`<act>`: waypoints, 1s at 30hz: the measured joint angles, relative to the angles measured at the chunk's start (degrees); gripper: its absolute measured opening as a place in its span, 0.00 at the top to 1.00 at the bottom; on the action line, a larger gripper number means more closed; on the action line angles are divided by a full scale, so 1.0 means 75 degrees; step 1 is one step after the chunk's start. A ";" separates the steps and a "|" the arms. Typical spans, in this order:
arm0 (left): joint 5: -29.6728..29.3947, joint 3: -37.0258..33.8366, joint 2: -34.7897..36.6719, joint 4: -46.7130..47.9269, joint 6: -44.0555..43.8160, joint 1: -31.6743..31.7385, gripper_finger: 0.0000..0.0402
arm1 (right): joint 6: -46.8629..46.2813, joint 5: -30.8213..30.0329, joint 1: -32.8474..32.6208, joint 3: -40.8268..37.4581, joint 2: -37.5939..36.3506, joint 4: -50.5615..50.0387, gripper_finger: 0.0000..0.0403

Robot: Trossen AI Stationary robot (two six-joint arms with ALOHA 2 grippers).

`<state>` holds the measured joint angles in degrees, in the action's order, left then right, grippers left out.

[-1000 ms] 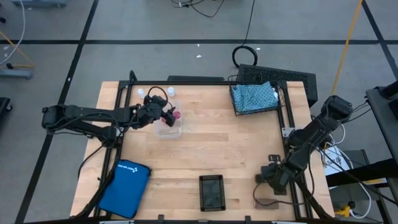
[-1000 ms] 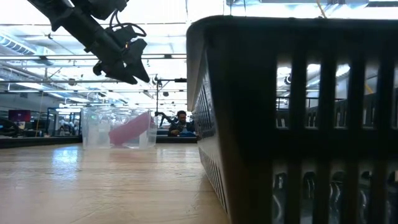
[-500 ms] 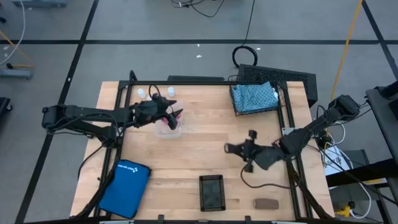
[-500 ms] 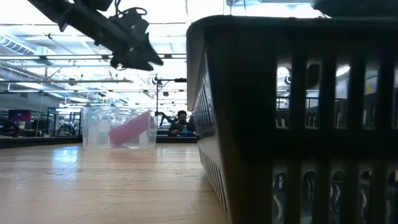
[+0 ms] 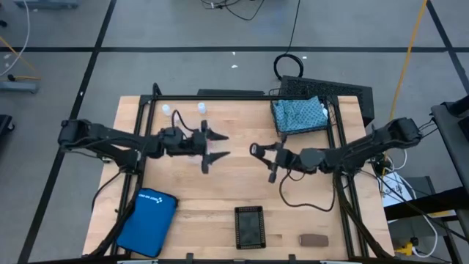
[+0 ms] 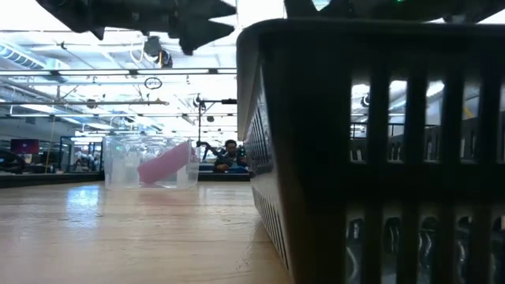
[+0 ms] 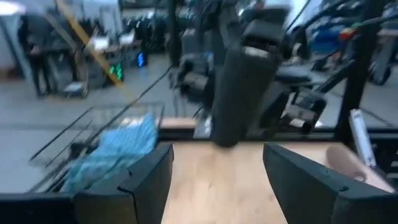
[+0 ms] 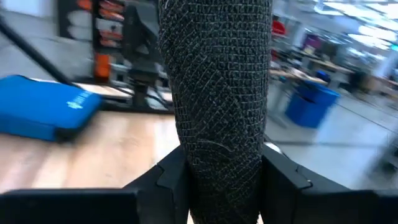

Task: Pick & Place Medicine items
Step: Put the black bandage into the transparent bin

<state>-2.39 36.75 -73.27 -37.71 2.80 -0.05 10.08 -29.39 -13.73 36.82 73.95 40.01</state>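
1. Landmark: the wire basket [image 5: 333, 110] at the table's [image 5: 249, 183] far right corner, with the teal patterned pouch [image 5: 299, 114] lying inside it.
2. Right gripper [image 5: 262, 161] hangs over the table's middle, near the basket's front left corner, its fingers clamped on a black roll of bandage wrap standing between them.
3. Left gripper [image 5: 218, 146] is well left of the basket, level with its front edge, its fingers [image 7: 140, 180] spread apart with nothing between them, pointing toward the right gripper.
4. Two white vials [image 5: 166, 110] [image 5: 201, 108] stand well left of the basket along the same far edge.
5. Pink block [image 6: 164, 166] leans inside a clear container [image 6: 150, 162].
6. Brown block [image 5: 314, 240] lies at the near edge, straight down from the basket.
7. Black tray [image 5: 248, 226] and blue zip case [image 5: 149, 221] sit at the near edge, left of the brown block.
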 joint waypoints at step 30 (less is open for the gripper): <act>-0.0088 0.2154 -0.2762 -0.1153 0.0789 -0.0668 0.33 | 0.0604 0.0947 0.0183 0.0006 0.1311 0.1596 0.68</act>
<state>-3.05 52.90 -93.98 -46.36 8.72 -5.06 14.61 -22.28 -12.36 36.86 83.79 51.98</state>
